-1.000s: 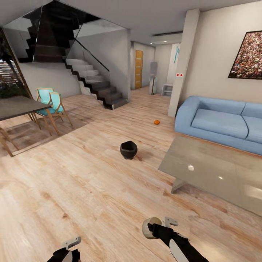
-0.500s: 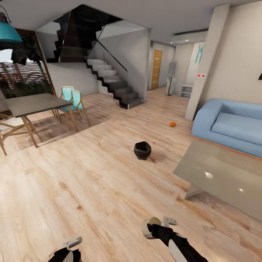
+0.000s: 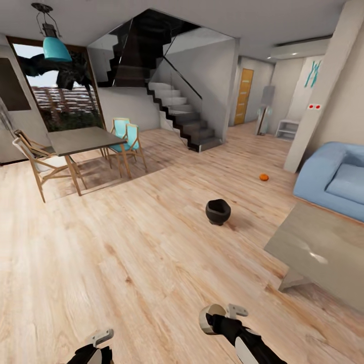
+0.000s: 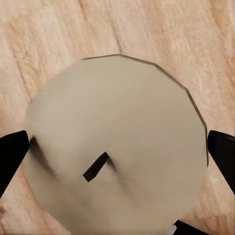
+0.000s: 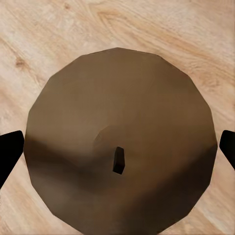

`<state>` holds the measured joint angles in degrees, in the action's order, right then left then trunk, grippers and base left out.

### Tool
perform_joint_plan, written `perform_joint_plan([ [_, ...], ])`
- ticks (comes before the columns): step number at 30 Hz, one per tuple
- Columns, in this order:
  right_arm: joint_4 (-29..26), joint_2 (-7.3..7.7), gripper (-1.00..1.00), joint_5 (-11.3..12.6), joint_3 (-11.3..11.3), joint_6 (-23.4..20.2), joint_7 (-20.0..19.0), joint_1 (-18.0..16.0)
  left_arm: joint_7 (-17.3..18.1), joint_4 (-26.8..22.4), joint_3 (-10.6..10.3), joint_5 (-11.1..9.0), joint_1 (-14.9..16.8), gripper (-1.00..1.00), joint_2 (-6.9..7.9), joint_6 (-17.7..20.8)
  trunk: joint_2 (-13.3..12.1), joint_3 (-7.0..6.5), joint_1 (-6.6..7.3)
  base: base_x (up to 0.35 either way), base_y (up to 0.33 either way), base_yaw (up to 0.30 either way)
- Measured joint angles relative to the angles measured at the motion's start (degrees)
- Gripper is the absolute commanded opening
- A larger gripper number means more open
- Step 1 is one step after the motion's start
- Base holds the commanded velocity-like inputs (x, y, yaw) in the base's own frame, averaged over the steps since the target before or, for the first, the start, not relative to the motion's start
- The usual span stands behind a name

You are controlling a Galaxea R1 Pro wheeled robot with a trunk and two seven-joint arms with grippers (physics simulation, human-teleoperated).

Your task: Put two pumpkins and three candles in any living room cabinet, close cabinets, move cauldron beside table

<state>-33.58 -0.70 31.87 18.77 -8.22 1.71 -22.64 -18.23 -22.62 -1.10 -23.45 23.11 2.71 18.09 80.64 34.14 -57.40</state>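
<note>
Two stubby whitish candles held: left gripper [image 4: 117,152] clamps one [image 4: 115,147], right gripper [image 5: 117,152] the other [image 5: 120,142]; black round cauldron [image 3: 218,211] near glossy grey table [image 3: 323,253]

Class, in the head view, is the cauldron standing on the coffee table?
No. The cauldron stands on the wooden floor, apart from the coffee table.

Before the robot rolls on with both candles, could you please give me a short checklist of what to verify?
1. Left gripper holding a candle: ok, fingers flank the candle's wick end.
2. Right gripper holding a candle: ok, wick end sits between the fingers.
3. Cabinet in sight: not ok, head view faces the staircase and dining table.
4. Cauldron next to coffee table: not ok; a strip of floor separates them.
5. Pumpkin stowed: not ok, one lies on the floor near the sofa.
</note>
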Motion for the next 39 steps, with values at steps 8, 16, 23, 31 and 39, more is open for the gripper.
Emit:
perform_joint_plan([
  [8,0.53,-0.03,-1.0,-0.01,-0.01,0.65,-0.05,0.0,0.0,0.0,0.0,-0.07,0.0,-1.0,0.0,0.0,0.0,0.0,0.02,0.269,0.0,0.29],
  [16,0.54,-0.03,-1.0,-0.01,-0.01,0.66,-0.07,0.01,0.0,0.0,0.0,-0.09,0.0,-1.0,0.0,0.0,0.0,0.0,0.02,0.32,0.0,0.29],
  [23,0.54,-0.12,-1.0,-0.01,0.04,0.71,-0.05,0.0,0.0,0.0,0.0,-0.16,0.0,-1.0,0.0,0.0,0.0,0.0,0.02,0.321,0.0,0.29],
  [31,0.55,-0.12,-1.0,0.0,0.04,0.75,-0.04,0.03,0.0,0.03,0.0,-0.23,0.0,-1.0,0.0,0.0,0.0,0.0,0.02,0.321,0.0,0.29],
  [39,0.54,-0.12,-1.0,-0.03,0.05,0.75,-0.11,0.0,0.0,0.15,0.0,-0.25,0.0,-1.0,0.0,0.0,0.0,0.0,0.02,0.321,0.0,0.29],
])
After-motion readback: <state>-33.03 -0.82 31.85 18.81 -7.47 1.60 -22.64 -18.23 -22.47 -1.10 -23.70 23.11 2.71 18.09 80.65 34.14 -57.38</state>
